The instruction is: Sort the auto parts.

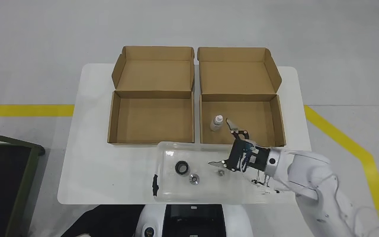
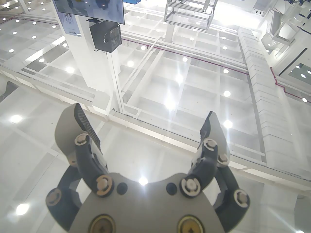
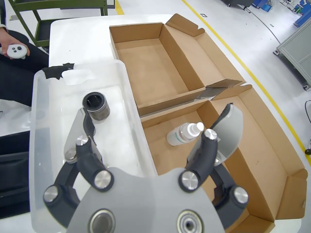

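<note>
A: Where are the parts?

B: In the clear bin (image 1: 177, 146), at the near edge of the desk (image 1: 89, 148). A dark bearing sleeve (image 3: 96, 106) stands upright. Two small metal pieces (image 1: 193, 178) lie beside it, apart from each other. My guess is the bin sits closest to the arms because it is the supply.

A: And the boxes?

B: The left box (image 1: 151, 118) and right box (image 1: 254, 118) sit side by side just behind the bin, lids folded back. That probably keeps each drop short. The left one is bare. The right one has a spray bottle (image 3: 182, 134) standing upright near the bin-side wall.

A: Right gripper (image 3: 156, 110)?

B: Jaws spread wide, nothing in them. It hangs over the seam, one jaw above the bin near the sleeve and the other above the right box near the bottle. I can't tell which it favours.

A: Left gripper (image 2: 143, 110)?

B: Pointed at the ceiling, jaws apart and empty. Likely kept out of the way.
</note>
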Robot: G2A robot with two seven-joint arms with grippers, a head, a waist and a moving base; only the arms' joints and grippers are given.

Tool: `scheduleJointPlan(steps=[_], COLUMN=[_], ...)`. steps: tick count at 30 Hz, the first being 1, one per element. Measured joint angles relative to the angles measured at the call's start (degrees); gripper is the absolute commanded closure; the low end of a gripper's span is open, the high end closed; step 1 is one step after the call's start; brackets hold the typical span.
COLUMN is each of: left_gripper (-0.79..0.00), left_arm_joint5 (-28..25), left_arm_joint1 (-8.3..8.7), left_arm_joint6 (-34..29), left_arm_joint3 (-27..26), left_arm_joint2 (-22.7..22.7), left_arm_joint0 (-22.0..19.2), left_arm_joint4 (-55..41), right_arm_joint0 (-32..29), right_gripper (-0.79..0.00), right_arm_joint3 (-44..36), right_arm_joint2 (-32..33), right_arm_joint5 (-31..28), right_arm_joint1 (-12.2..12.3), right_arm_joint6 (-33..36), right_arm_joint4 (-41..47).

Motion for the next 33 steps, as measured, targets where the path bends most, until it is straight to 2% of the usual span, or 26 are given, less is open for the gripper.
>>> scheduleJointPlan(steps=[5, 10, 23, 29, 33], left_gripper=[-0.785, -0.785, -0.785, -0.785, -0.785], left_arm_joint5=[0.0, 0.0, 0.0, 0.0, 0.0], left_arm_joint1=[0.0, 0.0, 0.0, 0.0, 0.0], left_arm_joint6=[0.0, 0.0, 0.0, 0.0, 0.0], left_arm_joint3=[0.0, 0.0, 0.0, 0.0, 0.0], left_arm_joint2=[0.0, 0.0, 0.0, 0.0, 0.0], left_arm_joint0=[0.0, 0.0, 0.0, 0.0, 0.0], left_arm_joint4=[0.0, 0.0, 0.0, 0.0, 0.0], right_arm_joint0=[-2.3, -4.1, -6.1, -5.6, -4.9], right_gripper=[-0.785, -0.785, -0.785, -0.727, -0.631], right_arm_joint3=[-1.8, -4.3, -3.4, -3.6, -3.7], right_arm_joint2=[1.0, 0.9, -2.8, -5.2, -7.3], right_arm_joint5=[-2.8, -6.8, -7.0, -6.9, -6.4], right_arm_joint1=[0.6, 1.3, 2.1, 2.4, 2.4], right_arm_joint6=[0.9, 4.6, 11.3, 16.6, 21.1], right_arm_joint4=[-0.5, -6.5, -12.7, -14.9, -16.6])
